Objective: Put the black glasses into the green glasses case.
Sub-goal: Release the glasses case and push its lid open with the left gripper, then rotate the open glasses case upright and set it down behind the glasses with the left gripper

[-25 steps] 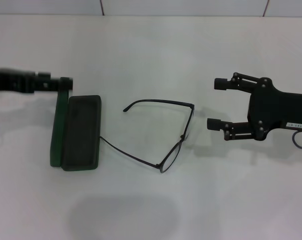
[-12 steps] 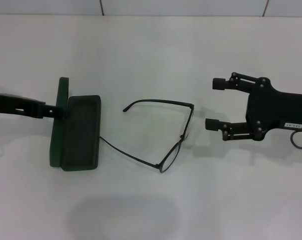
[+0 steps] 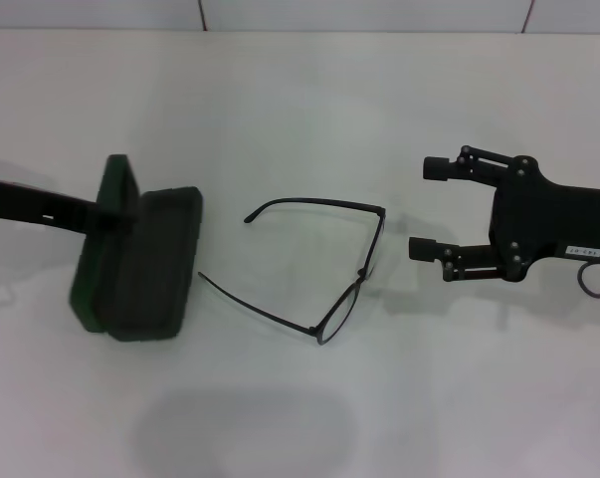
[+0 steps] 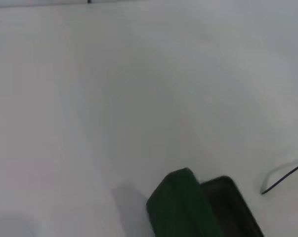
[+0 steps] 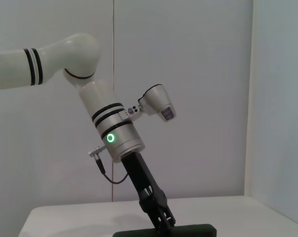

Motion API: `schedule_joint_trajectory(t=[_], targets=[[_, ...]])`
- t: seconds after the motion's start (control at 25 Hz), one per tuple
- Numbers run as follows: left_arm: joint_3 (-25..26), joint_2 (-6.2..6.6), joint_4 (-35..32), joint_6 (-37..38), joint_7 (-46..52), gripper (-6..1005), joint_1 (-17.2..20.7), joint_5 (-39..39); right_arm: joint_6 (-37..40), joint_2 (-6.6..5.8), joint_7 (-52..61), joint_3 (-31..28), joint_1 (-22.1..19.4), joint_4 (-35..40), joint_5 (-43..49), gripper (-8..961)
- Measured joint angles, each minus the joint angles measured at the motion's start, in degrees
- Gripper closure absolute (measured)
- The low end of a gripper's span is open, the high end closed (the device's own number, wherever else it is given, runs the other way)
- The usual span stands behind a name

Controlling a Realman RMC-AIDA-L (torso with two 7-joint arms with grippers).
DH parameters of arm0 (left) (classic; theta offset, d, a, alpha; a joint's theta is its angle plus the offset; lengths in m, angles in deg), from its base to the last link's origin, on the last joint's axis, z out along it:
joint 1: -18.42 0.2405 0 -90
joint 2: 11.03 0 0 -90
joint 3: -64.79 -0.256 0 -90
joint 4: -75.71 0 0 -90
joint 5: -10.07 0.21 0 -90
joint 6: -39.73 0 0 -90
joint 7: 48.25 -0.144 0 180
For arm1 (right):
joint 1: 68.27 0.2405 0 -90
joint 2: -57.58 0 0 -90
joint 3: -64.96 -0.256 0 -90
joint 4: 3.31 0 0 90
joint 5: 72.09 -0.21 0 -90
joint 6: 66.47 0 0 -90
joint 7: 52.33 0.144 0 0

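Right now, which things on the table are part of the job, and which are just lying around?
For the job:
- glasses, lying unfolded on the table
- green case, open
- left tool, at the case lid
- right tool, open, beside the glasses

Just lying around:
- nothing else shows on the table

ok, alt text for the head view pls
Open green glasses case on a white table, the left gripper at its raised lid. Black glasses lie unfolded beside it; the open right gripper hovers just past them.
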State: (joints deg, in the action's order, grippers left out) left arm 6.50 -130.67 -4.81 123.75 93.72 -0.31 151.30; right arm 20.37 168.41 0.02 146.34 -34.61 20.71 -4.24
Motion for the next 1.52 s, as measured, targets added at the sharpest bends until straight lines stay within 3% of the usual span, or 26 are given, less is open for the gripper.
schedule_joint_trajectory(t=[0.2,0.44,0.68,0.84,1.04,1.16,1.32,1.52], targets=[[-0.1,0.40,0.2,0.1,-1.7,537,-0.6,1.1,0.0,0.04,-0.1,0.2,0.0,0.3,1.0,69],[0.5,0.65,0.0,-0.2,-6.1,753,-3.0,2.0,1.5,0.97,-0.1,0.3,0.3,2.5,7.1,69],[0.5,2.55,1.5,-1.2,-13.1,808,-12.1,0.7,1.9,2.37,-0.3,0.3,0.1,3.1,8.7,68],[-1.1,2.12,7.0,-5.9,-25.0,808,-19.7,0.5,1.8,4.17,-0.7,0.3,0.2,3.2,11.7,68],[-8.3,1.08,18.6,-14.0,-35.8,808,-29.3,0.8,1.7,4.83,-0.9,0.4,-0.2,2.7,12.6,68],[-13.4,0.06,22.6,-18.6,-39.4,808,-32.5,0.0,1.5,4.99,-1.0,0.4,-0.8,2.4,12.6,68],[-24.2,-0.26,23.9,-24.0,-41.0,808,-33.3,-3.2,1.5,5.07,-1.7,0.4,-1.0,2.0,12.5,68],[-32.0,-0.38,24.4,-28.0,-41.0,808,-33.7,-6.0,0.7,5.05,-2.4,0.2,-1.3,1.3,12.4,68]])
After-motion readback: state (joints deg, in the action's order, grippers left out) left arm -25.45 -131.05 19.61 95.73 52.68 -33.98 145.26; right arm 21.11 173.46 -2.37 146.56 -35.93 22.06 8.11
